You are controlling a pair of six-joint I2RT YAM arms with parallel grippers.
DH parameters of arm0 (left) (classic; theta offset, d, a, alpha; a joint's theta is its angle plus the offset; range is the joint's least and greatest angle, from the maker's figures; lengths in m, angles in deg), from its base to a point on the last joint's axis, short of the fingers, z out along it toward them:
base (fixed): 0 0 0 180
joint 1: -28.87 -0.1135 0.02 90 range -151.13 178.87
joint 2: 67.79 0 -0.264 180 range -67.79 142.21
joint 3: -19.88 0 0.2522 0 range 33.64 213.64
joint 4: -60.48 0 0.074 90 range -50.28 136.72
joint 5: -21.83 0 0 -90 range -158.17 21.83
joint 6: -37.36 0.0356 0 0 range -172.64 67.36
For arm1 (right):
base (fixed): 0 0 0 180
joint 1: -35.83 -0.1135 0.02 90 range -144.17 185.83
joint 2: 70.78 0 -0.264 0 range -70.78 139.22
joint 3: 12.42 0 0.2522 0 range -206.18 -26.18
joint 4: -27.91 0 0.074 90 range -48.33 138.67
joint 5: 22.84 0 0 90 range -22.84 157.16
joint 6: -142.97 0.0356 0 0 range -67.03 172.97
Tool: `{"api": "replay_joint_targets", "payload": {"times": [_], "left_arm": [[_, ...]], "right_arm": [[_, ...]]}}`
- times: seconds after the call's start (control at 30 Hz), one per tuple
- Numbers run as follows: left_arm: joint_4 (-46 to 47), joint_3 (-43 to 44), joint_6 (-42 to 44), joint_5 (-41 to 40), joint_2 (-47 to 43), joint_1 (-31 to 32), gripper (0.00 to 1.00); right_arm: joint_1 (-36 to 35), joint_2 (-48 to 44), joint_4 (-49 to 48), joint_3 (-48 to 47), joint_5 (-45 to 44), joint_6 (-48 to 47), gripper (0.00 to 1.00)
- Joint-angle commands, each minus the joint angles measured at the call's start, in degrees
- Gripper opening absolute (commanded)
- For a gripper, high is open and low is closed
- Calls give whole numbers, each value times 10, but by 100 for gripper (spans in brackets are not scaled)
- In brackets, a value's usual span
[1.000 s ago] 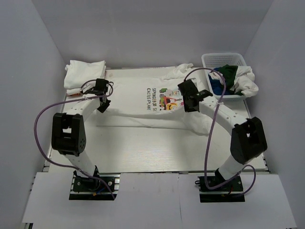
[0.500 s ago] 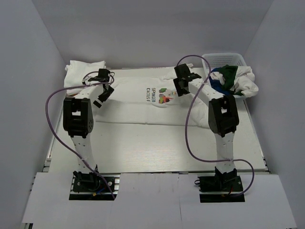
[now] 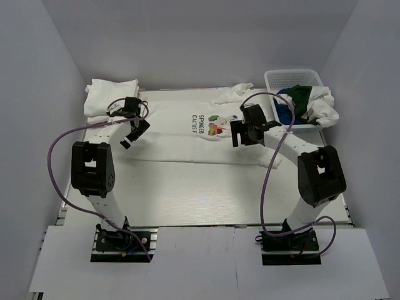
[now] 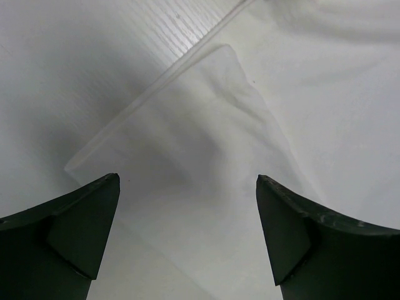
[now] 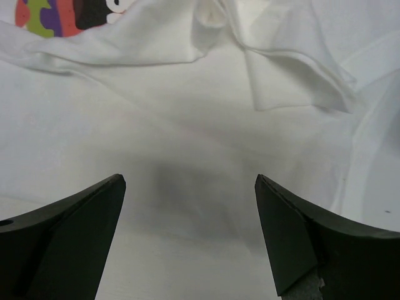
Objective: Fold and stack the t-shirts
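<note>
**Printed T-Shirt Laid Out; Both Claws Open Above It**

Found the printed t-shirt (image 3: 181,140) spread flat across the far half of the tabletop (image 3: 206,194), colourful print (image 3: 215,124) facing up. Could read the dark lettering (image 3: 195,120) beside it in part: 'SPONGEB' and 'CACTUS'. Noted the garment's right side rumpled and partly hidden under the right arm (image 3: 294,147).

Observed the left claw (image 3: 134,133) over the shirt's left edge, spread wide, gripping nothing. From its wrist view (image 4: 187,180), saw white cloth across most of the view, with bare tabletop at the left. The fingertips do not touch the cloth.

Observed the right claw (image 3: 242,136) just right of the print, likewise spread wide and empty. From its wrist view (image 5: 189,178), saw creased white cloth (image 5: 187,125), with the print (image 5: 56,15) cut off by the top edge.

Noted a pile of white t-shirts (image 3: 111,94) at the far left corner; number of layers not discernible. Noted the basket (image 3: 294,75) at the far right corner holding a blue t-shirt (image 3: 285,112), a dark green t-shirt (image 3: 301,95) and a loose white t-shirt (image 3: 325,106) spilling over its right rim, each mostly hidden.
</note>
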Motion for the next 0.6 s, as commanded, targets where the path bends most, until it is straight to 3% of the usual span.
{"api": "replay_joint_targets", "payload": {"times": [0.0,0.27,0.37,0.57], "left_arm": [[51,-44,41,45,-29,3,100],[56,-50,63,42,11,3,100],[41,-44,63,28,23,3,100],[39,-56,69,18,18,-2,100]], "right_arm": [[1,26,-72,0,45,29,90],[9,156,-105,-110,18,20,90],[20,188,-178,-135,32,11,90],[46,329,-234,-343,10,9,90]]}}
